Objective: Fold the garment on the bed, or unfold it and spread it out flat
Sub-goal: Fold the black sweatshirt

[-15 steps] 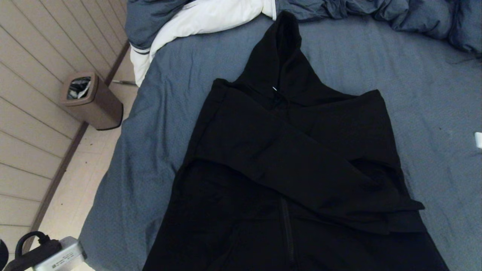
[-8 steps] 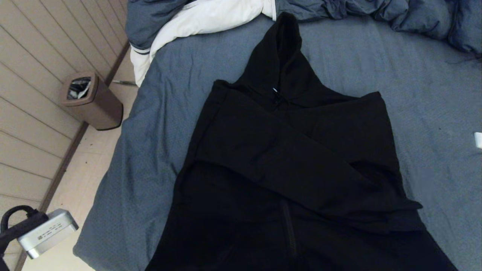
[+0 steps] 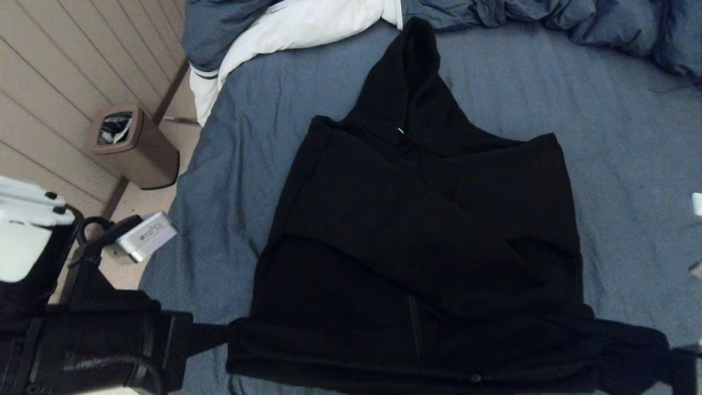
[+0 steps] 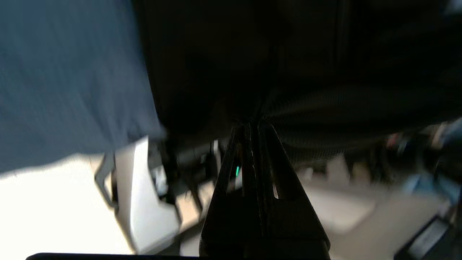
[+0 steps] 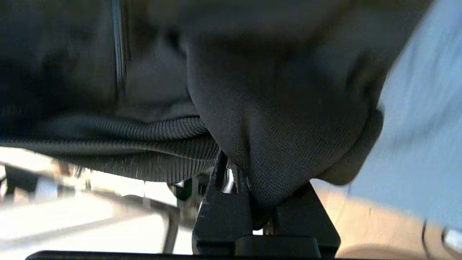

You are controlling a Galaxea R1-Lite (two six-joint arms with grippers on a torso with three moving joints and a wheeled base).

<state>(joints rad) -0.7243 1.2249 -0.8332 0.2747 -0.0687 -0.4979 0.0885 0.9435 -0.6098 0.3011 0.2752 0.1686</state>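
Note:
The garment (image 3: 417,219), a black zip hoodie, lies on the blue-grey bed (image 3: 630,137). Its hood points to the far side and its sleeves are crossed over the chest. My left gripper (image 3: 233,334) is shut on the left corner of the hem, with the jaws pinched together on black cloth (image 4: 252,126). My right gripper (image 3: 666,356) is shut on the right corner, where knit cloth bulges out between the jaws (image 5: 236,173) beside the ribbed hem (image 5: 126,144). The hem hangs stretched between the two grippers, lifted off the sheet.
A puffy blue-grey duvet with white lining (image 3: 307,22) is heaped along the far side of the bed. A brown waste bin (image 3: 134,148) stands on the floor by the panelled wall on the left. A small white object (image 3: 696,204) lies at the right edge.
Both arms have come into the head view from the near side. They have raised the hem and carried it toward the hood, so the lower body of the hoodie now looks shorter.

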